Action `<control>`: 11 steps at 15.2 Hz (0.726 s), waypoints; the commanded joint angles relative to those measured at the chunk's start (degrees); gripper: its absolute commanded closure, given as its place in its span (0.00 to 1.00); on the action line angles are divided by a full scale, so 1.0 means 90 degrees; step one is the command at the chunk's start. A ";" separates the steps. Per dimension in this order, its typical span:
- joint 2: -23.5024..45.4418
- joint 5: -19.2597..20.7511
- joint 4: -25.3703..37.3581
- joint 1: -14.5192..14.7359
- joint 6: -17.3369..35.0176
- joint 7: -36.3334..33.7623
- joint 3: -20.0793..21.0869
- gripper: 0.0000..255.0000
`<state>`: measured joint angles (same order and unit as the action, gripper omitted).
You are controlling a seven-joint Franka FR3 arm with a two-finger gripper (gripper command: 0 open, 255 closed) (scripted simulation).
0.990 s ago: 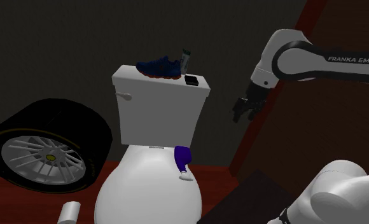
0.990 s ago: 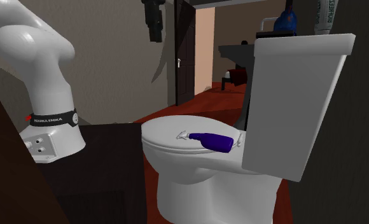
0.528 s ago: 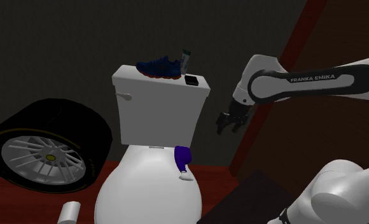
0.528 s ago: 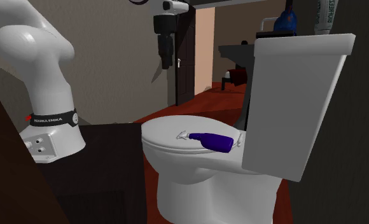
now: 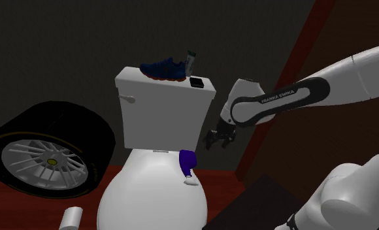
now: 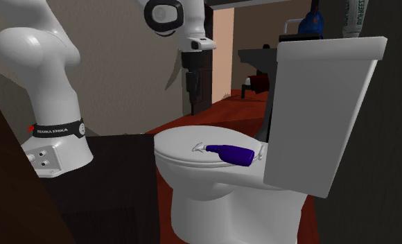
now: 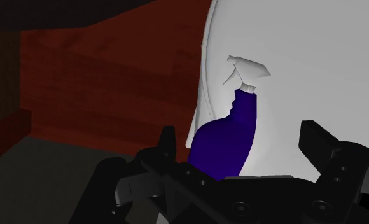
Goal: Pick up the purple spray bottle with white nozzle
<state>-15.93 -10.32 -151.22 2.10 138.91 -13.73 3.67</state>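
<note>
Shoulder and wrist views are dim, the walls near black. The second exterior view is brighter, a lit peach doorway glowing behind.

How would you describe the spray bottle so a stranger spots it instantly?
Find the white toilet. On its seat, near the tank, the spray bottle lies on its side. It alone is purple with a white nozzle; the blue shoe sits atop the tank.

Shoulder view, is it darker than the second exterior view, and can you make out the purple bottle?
Shoulder view: yes, dim, but the purple spray bottle with white nozzle stands out on the white toilet lid. Second exterior view: brighter, with a lit doorway.
</note>
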 commanded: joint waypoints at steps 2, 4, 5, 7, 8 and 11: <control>0.0775 -0.0164 0.0074 0.0077 0.0750 -0.0048 0.0068 0.00; 0.1332 -0.0276 0.0213 0.0128 0.1194 -0.0071 0.0110 0.00; 0.1613 -0.0333 0.0298 0.0152 0.1404 -0.0079 0.0132 0.00; 0.2178 -0.0448 0.0498 0.0197 0.1797 -0.0088 0.0173 0.00; 0.2461 -0.0504 0.0612 0.0216 0.1979 -0.0090 0.0196 0.00; 0.3304 -0.0655 0.1009 0.0259 0.2469 -0.0099 0.0267 0.00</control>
<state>11.20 -15.58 -142.96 4.17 159.16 -14.49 5.70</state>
